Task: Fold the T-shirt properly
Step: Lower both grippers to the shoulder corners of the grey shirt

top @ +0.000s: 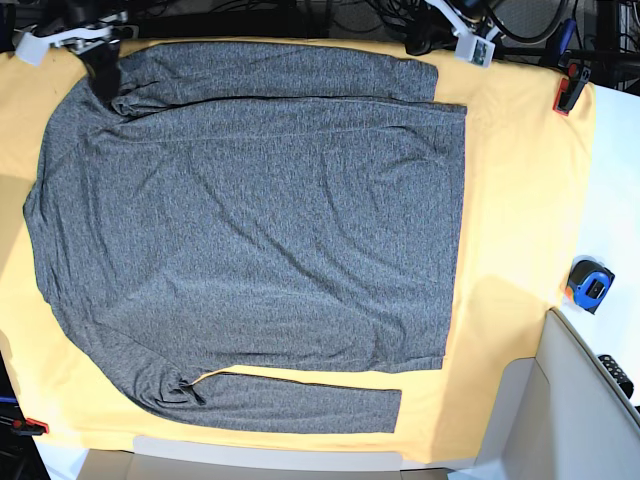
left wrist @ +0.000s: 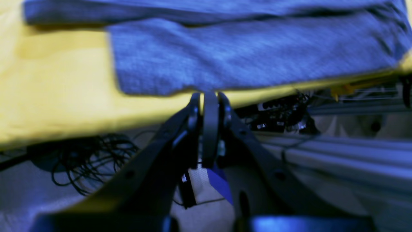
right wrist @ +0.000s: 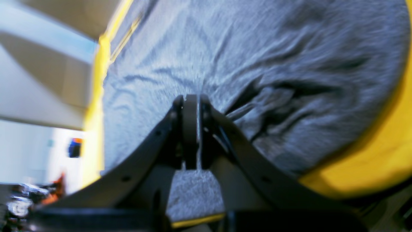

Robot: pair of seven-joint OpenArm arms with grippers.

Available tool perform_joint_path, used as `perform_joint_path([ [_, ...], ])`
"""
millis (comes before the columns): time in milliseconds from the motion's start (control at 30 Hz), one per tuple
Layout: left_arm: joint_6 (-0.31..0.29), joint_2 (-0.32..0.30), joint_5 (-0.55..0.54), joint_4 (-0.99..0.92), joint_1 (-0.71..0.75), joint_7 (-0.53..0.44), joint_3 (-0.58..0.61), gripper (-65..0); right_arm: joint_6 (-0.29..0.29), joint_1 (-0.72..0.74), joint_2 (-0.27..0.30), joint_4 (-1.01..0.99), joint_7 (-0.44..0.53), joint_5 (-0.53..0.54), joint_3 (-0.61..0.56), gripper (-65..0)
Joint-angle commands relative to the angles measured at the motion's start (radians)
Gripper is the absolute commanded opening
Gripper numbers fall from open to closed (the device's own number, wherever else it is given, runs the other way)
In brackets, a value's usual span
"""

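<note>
In the base view the T-shirt [top: 250,220] lies flat over most of the yellow cloth [top: 520,200], leaving a broad bare strip of cloth at the right of the frame and narrow margins along the left and bottom edges. A blue tape measure [top: 590,284] sits at the right edge, just off the cloth. Red clamps grip the cloth at upper right [top: 570,92] and lower left [top: 32,426]. Cables crowd the top edge.
</note>
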Motion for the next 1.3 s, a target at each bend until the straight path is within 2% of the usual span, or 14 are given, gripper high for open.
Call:
perform_joint_path([
  [0, -0.013, -0.002, -0.034, 0.017, -0.006, 0.003, -0.013, -65.0, 0.009, 0.001, -0.024, 0.013, -0.053, 0.075, 0.071, -64.4],
  [100, -0.013, -0.002, -0.059, 0.017, -0.05, 0.04, -0.02, -65.0, 0.006, 0.037, -0.125, 0.005, -0.233, 0.154, 0.268, -56.2],
  [200, -0.013, -0.002, -0.06, 0.013, -0.092, 0.069, -0.02, -65.0, 0.004, 0.087, -0.228, 0.0, -0.409, 0.169, 0.462, -50.0],
  [267, -0.013, -0.002, -0.06, 0.012, -0.112, 0.088, -0.02, -64.9, 0.004, 0.133, -0.289, -0.004, -0.518, 0.164, 0.581, -48.2],
  [367, -0.013, -0.002, -0.06, 0.012, -0.125, 0.1, -0.02, -62.2, 0.004, 0.185, -0.3, -0.038, -0.653, 0.166, 0.709, -46.3],
  [433, -0.013, -0.002, -0.06, 0.012, -0.127, 0.1, -0.02, -59.7, 0.007, 0.218, -0.3, -0.073, -0.704, 0.164, 0.755, -43.3],
  [533, -0.013, -0.001, -0.06, 0.012, -0.135, 0.1, -0.02, -57.0, 0.03, 0.225, -0.3, -0.136, -0.713, 0.175, 0.76, -36.9],
  [600, -0.014, -0.002, -0.06, 0.01, -0.139, 0.102, -0.02, -55.9, 0.082, 0.227, -0.3, -0.167, -0.715, 0.183, 0.759, -33.1],
  [667, -0.014, -0.002, -0.06, 0.01, -0.139, 0.102, -0.02, -55.5, 0.121, 0.23, -0.3, -0.176, -0.724, 0.183, 0.749, -32.7],
  [767, -0.014, -0.002, -0.06, 0.01, -0.138, 0.102, -0.02, -55.5, 0.148, 0.242, -0.3, -0.176, -0.755, 0.183, 0.743, -32.6],
  [900, -0.014, -0.002, -0.06, 0.01, -0.138, 0.102, -0.02, -55.5, 0.153, 0.282, -0.3, -0.178, -0.758, 0.183, 0.74, -32.6],
  [1167, -0.014, -0.035, -0.06, 0.01, -0.138, 0.102, -0.019, -55.5, 0.155, 0.351, -0.3, -0.202, -0.752, 0.181, 0.636, -32.5],
  [1267, -0.014, -0.035, -0.06, 0.01, -0.138, 0.102, -0.019, -55.5, 0.155, 0.377, -0.3, -0.262, -0.752, 0.134, 0.607, -32.5],
])
